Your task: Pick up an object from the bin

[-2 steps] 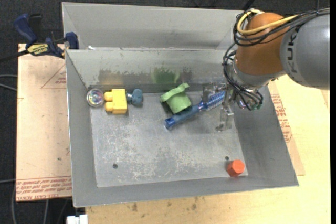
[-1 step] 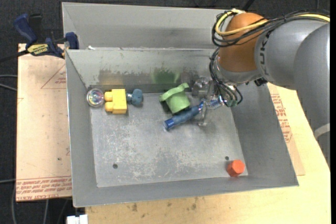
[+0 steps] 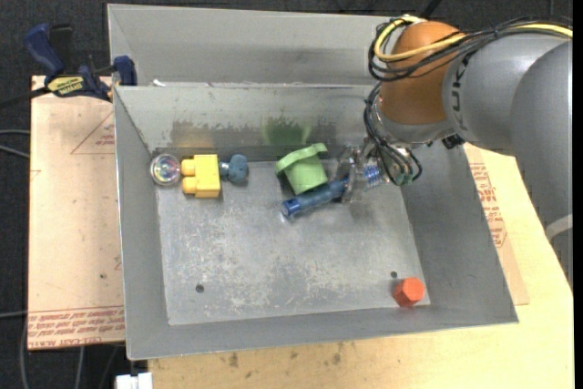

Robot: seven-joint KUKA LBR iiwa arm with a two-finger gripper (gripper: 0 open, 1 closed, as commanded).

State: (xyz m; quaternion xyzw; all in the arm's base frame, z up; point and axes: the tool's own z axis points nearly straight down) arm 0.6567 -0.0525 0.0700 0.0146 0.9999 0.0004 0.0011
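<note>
The grey metal bin [image 3: 273, 287] takes most of the scene. Inside it I take the green cup [image 3: 303, 167] as my landmark; it lies tipped over near the back wall, about in the middle.

The big grey arm [image 3: 519, 96] comes in from the right of the green cup. It carries an orange cover [image 3: 414, 73] with yellow and black cables around it, higher than the cup and to its right. Under this cover the tool [image 3: 357, 178] hangs low in the bin, just to the right of the green cup. If the tool is wide or narrow I cannot tell, because its parts are hidden among the cables.

A blue stick-shaped thing [image 3: 310, 202] lies just in front of the green cup and seems to touch it. It is slanted, and its right end goes up to the tool — if they touch, I cannot tell.

Left of the green cup, along the same back wall, lies a yellow block [image 3: 202, 176]. Between this block and the cup is a small blue-grey knob [image 3: 237, 168], close to the block. On the far side of the block, touching it, is a small shiny clear ball [image 3: 166, 168].

Well apart from the green cup — at the front right of the bin — lies a small orange piece [image 3: 410, 291], alone.
</note>
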